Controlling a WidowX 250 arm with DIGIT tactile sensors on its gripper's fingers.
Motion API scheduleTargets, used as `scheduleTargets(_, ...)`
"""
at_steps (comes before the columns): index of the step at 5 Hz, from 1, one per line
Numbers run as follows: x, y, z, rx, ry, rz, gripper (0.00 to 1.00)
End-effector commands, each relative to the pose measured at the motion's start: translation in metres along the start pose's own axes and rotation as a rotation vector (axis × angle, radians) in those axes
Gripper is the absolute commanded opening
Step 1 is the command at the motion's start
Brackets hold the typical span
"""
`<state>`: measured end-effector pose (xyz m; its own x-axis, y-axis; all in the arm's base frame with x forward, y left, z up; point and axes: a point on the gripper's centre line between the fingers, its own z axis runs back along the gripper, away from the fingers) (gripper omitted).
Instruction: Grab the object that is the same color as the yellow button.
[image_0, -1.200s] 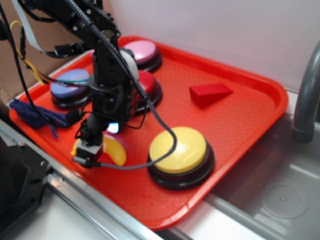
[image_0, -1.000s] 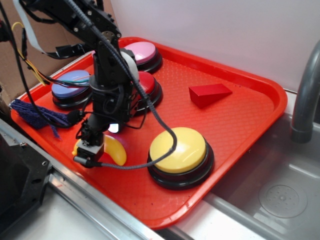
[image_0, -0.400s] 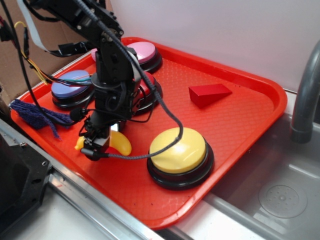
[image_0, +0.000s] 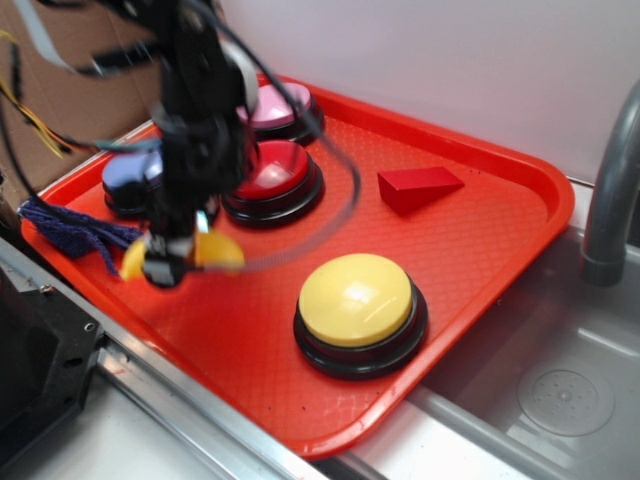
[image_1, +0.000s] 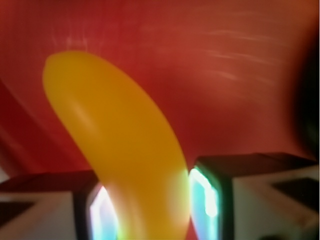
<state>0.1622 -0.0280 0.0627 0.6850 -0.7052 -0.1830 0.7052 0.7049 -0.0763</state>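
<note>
My gripper (image_0: 172, 255) is shut on a yellow banana (image_0: 218, 250) and holds it a little above the red tray (image_0: 470, 230), near the tray's front left. The arm is blurred with motion. In the wrist view the banana (image_1: 120, 150) runs between my two fingers (image_1: 207, 192), both pressed against it, with the red tray below. The yellow button (image_0: 358, 300) stands on the tray to the right of the banana.
On the tray stand a red button (image_0: 275, 175), a pink button (image_0: 285, 108) and a blue button (image_0: 130, 180); a red wedge (image_0: 418, 187) lies at the back right. A blue cloth (image_0: 70, 228) lies at the left edge. A sink (image_0: 540, 400) and grey faucet (image_0: 610, 200) are at the right.
My gripper has closed on the banana and lifted it off the tray, moving up and slightly left. The buttons and wedge have not moved.
</note>
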Motion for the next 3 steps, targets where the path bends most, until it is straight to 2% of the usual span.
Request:
scheduleTargets(1, -0.068, 0.000, 0.091, -0.065, -0.280, 0.461, 0.00)
scheduleTargets(2, -0.078, -0.007, 0.140, -0.042, -0.313, 0.515, 0.00)
scheduleTargets(3, -0.076, -0.016, 0.190, -0.011, -0.286, 0.500, 0.00)
